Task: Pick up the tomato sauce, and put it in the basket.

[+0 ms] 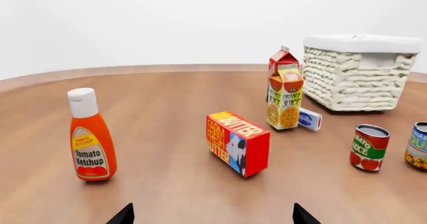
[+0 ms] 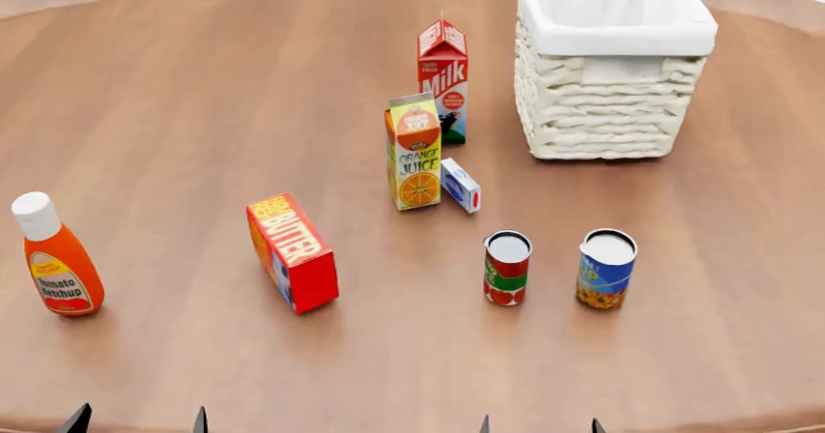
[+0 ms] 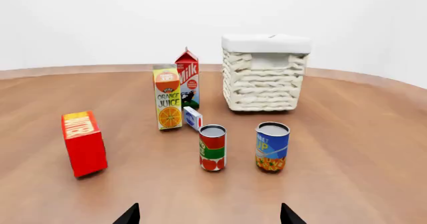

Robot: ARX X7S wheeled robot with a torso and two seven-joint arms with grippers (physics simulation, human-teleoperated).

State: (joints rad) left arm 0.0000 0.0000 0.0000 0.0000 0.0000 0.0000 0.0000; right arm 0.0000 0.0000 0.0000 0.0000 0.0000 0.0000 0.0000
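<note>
While the left gripper (image 1: 212, 215) shows only two dark fingertips spread wide apart with nothing between them, the left wrist view takes in the wooden table (image 1: 167, 99) with the ketchup bottle (image 1: 91, 135) standing upright, the butter box (image 1: 237, 143) near the middle, the orange juice carton (image 1: 285, 99) in front of the milk carton (image 1: 281, 61), a small blue-and-white box (image 1: 309, 119) just beside the juice, the tomato sauce (image 1: 369, 147) upright, a blue-labelled can (image 1: 418, 146) at the frame edge, and the basket (image 1: 359, 71) behind them. From the head view, the tomato sauce (image 2: 507, 268) stands on the table between the butter box (image 2: 293, 252) and the blue-labelled can (image 2: 606, 268), well apart from the basket (image 2: 612, 61) farther back; both pairs of fingertips barely show at the near edge. Through the right wrist view, the right gripper (image 3: 208, 215) is likewise spread open and empty, with the tomato sauce (image 3: 213, 147) upright ahead of it, the blue-labelled can (image 3: 272, 146) near beside it, and the basket (image 3: 265, 71) beyond.
</note>
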